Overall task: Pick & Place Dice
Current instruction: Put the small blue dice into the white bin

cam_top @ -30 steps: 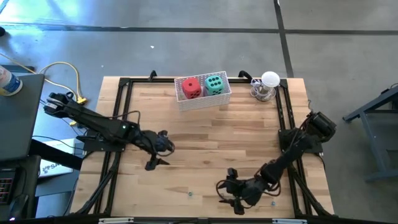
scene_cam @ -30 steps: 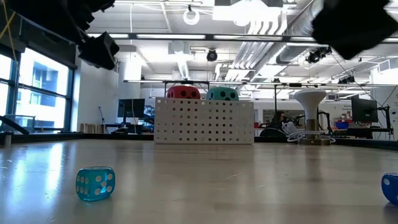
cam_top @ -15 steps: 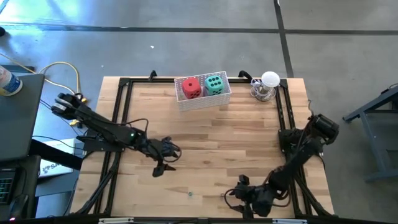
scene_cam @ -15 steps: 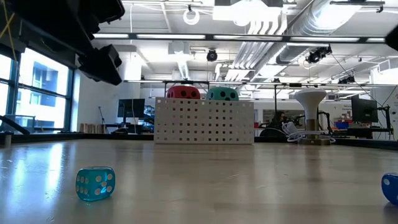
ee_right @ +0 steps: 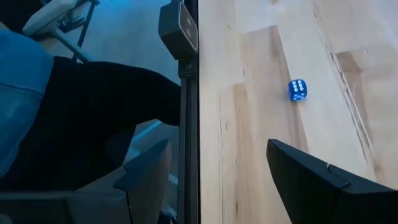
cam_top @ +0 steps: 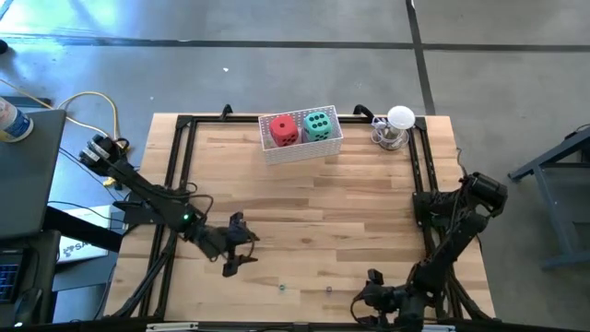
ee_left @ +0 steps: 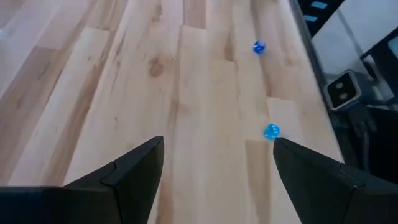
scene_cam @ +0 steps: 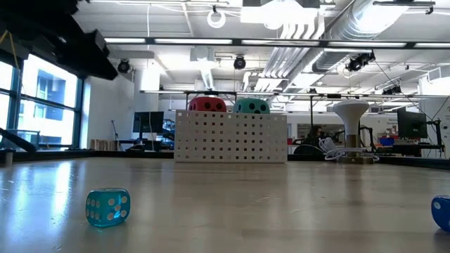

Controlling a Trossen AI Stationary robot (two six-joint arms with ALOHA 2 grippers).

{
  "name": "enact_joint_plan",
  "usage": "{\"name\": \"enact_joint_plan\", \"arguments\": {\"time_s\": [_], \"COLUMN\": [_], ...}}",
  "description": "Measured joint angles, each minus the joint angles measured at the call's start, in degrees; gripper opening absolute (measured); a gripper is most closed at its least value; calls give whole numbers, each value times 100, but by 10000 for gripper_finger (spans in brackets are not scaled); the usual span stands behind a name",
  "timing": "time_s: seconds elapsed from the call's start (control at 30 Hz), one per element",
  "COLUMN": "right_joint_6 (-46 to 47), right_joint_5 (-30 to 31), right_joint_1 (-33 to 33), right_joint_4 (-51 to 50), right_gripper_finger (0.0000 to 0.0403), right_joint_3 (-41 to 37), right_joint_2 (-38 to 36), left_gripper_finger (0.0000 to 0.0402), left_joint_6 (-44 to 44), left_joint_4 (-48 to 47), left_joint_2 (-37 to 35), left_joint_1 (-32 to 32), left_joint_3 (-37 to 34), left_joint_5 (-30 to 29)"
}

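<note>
Left gripper [cam_top: 241,247]: I see it over the table's left-front area, fingers spread, nothing between them.
Right gripper [cam_top: 380,297]: at the front edge, right side, fingers apart, empty.
Red die [cam_top: 284,130] and teal-green die [cam_top: 318,124]: side by side in the white basket [cam_top: 301,148] at the back.
Small blue dice: two on the bare wood near the front, one [ee_left: 271,131] nearer the left gripper, one [ee_left: 259,47] farther.
Table [cam_top: 304,198]: light wood.
</note>
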Motion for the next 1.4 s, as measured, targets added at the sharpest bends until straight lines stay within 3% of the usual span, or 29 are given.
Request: {"name": "enact_joint_plan", "arguments": {"time_s": [0.3,0.8,1.27,1.4], "right_joint_6": [436,388,-383,-528], "right_joint_5": [548,844,1066,1368], "right_joint_1": [259,56,-448,-584], "right_joint_4": [-282,60,348,472], "right_gripper_finger": [258,258,258,258], "right_joint_3": [0,0,17,17], "right_joint_2": [88,1205,1646,1685], "left_gripper_finger": [294,294,294,294], "left_joint_6": [-303,-279,-275,-273], "left_joint_4": [93,107,111,109], "left_joint_2": [11,11,26,31], "left_joint_1": [-501,-526,-534,-534], "left_joint_3": [0,0,0,-2], "left_joint_5": [-776,-793,-790,-790]}}
